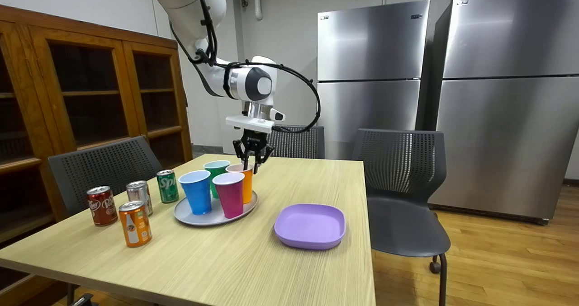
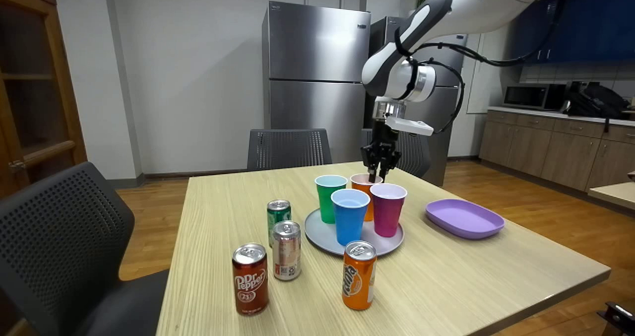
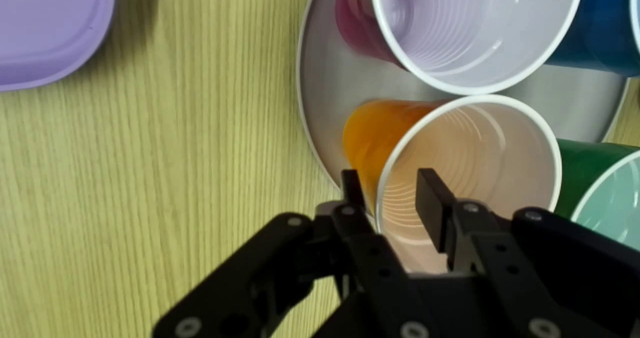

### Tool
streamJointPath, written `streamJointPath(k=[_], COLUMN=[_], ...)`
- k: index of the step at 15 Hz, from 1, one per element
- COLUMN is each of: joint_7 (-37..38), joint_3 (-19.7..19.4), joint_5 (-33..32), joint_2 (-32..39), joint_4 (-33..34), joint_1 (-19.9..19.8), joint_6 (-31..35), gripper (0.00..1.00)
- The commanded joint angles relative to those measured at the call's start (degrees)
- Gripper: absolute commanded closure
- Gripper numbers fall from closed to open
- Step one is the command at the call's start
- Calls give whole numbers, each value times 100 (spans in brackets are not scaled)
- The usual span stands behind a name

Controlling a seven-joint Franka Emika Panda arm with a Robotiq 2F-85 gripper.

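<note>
— Behind the table [image 1: 312,270], I see one fridge [image 1: 371,93] and, next to it, another fridge [image 1: 506,129]. At the side stands a wooden cabinet [image 1: 129,93] with glass doors. Could you tell me where the gripper [image 3: 389,188] is?

— It points downward, at the orange cup [image 1: 247,186]. This cup is standing upright on a round grey plate [image 2: 317,229], and three more share the plate with it: a blue cup [image 1: 198,197], a pink cup [image 1: 230,197] and a green cup [image 2: 325,202].

— And the fingers [image 3: 433,203], are they pressed together?

— No, they are apart from each other, and the white rim of the orange cup passes between them. One finger is inside the cup, the other is outside, just beside the wall. Between the inner finger and the rim I notice a gap. Whether the outer finger touches the cup, I cannot tell.

— What else is on the table?

— Near the plate stand a red can [image 2: 250,279], a silver can [image 2: 286,251], an orange can [image 2: 359,276] and a green can [image 1: 168,187]. Across the plate from these cans sits a purple dish [image 1: 310,224], apart from it.
</note>
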Motion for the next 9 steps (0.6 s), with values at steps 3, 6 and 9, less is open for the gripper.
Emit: streamJointPath(k=[3,6,9], joint_7=[43,33,21], joint_3=[103,100,95], joint_5=[-80,-75,-69], joint_2=[9,-75,-275], joint_4=[168,103,-67], joint_1=[-92,-102,-113], joint_6=[-212,-178,-78], gripper=[19,0,0])
